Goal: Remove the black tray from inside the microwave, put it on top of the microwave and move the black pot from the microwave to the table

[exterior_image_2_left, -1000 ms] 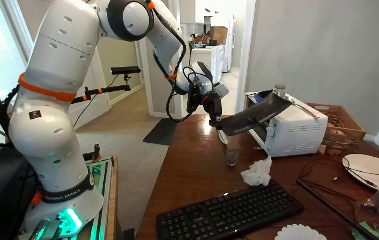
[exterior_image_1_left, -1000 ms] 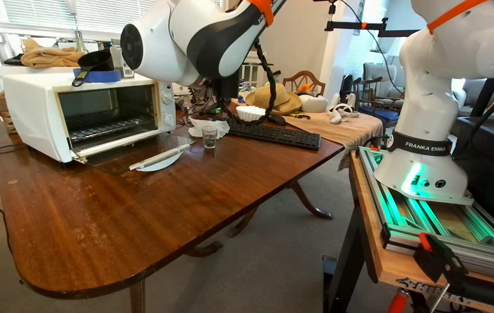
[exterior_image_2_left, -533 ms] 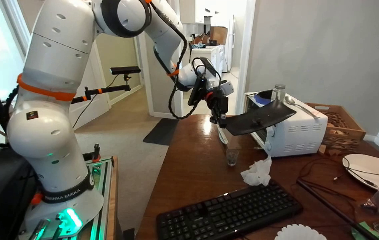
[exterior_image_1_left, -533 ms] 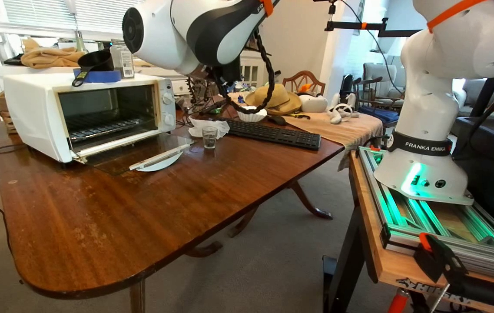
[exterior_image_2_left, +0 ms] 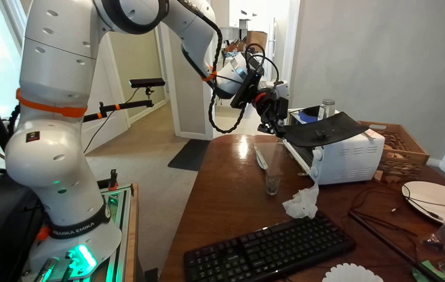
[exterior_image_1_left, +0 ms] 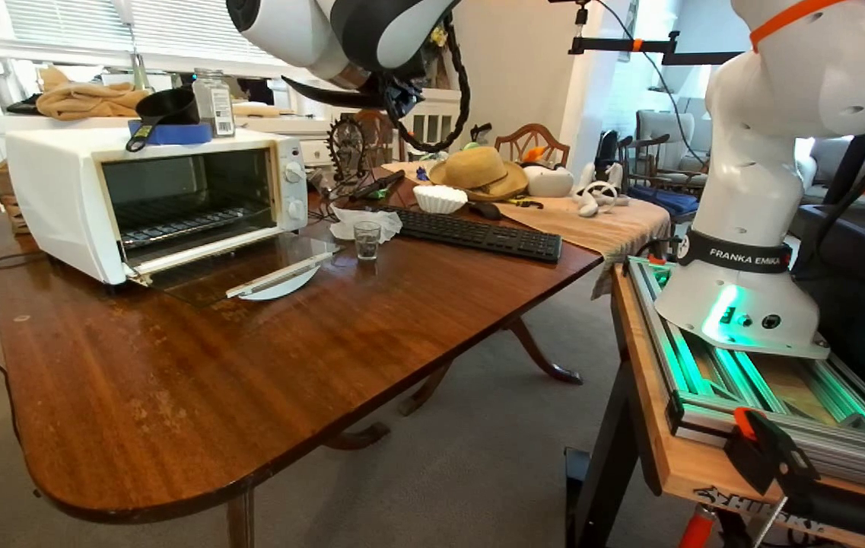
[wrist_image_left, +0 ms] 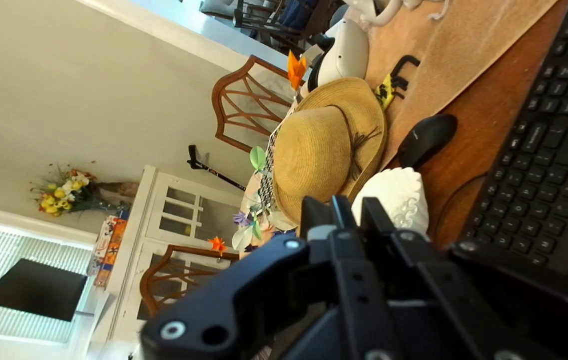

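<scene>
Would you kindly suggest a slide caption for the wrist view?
Wrist view past the hand: straw hat, white fluted bowl, black mouse and black keyboard.

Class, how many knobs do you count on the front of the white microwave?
2: an upper knob and a lower knob beneath it, both near the right edge of the microwave in an exterior view; none appear hidden there.

White horizontal window blinds [exterior_image_1_left: 192,32] glow brightly; a plain pale-grey wall [exterior_image_2_left: 371,55] adjoins a white door frame [exterior_image_2_left: 290,33], a white kitchen cupboard [exterior_image_2_left: 226,13] beyond; a dark rectangular floor mat [exterior_image_2_left: 189,155] lies on the carpet [exterior_image_2_left: 159,196]; a lattice-backed wooden chair [wrist_image_left: 148,285] stands before a white glass-paned cabinet [wrist_image_left: 184,210].
</scene>
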`<state>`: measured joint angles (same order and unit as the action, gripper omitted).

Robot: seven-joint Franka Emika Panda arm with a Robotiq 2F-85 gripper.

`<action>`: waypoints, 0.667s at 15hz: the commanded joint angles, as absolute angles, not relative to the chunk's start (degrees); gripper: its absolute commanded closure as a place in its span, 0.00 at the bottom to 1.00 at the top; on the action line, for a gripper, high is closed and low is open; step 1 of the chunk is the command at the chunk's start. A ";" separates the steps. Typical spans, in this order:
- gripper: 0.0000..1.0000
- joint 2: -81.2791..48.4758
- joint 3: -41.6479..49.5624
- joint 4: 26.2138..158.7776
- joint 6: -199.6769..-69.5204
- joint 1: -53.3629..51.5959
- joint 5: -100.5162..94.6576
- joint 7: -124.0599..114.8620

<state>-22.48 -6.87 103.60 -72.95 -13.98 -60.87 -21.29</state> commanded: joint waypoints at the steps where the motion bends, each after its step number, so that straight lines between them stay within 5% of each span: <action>1: 0.97 -21.30 -7.27 102.70 -74.25 -12.69 -64.89 -14.83; 10: 0.97 -27.24 -7.18 94.09 -74.55 -12.63 -69.77 -9.25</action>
